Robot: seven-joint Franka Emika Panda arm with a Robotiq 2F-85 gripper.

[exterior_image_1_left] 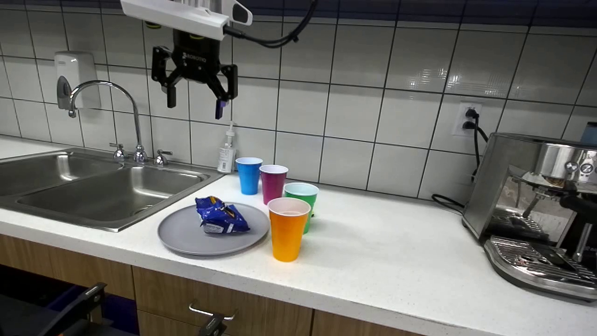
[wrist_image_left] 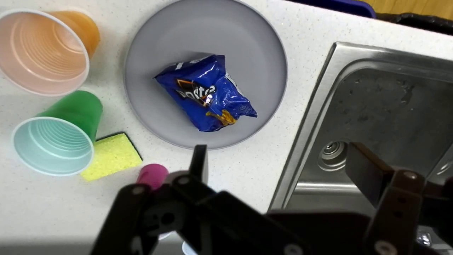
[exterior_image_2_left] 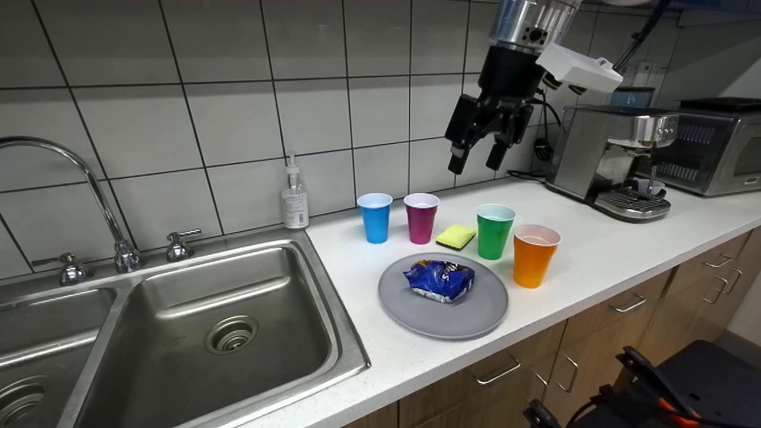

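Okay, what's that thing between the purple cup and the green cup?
A sponge, its yellow side up, lies between the purple cup and the green cup. That shows in an exterior view and in the wrist view.

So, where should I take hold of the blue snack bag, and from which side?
Probably the middle of the blue snack bag, claw coming straight down: it bulges up from the flat gray plate, and the orange cup may crowd a sideways approach.
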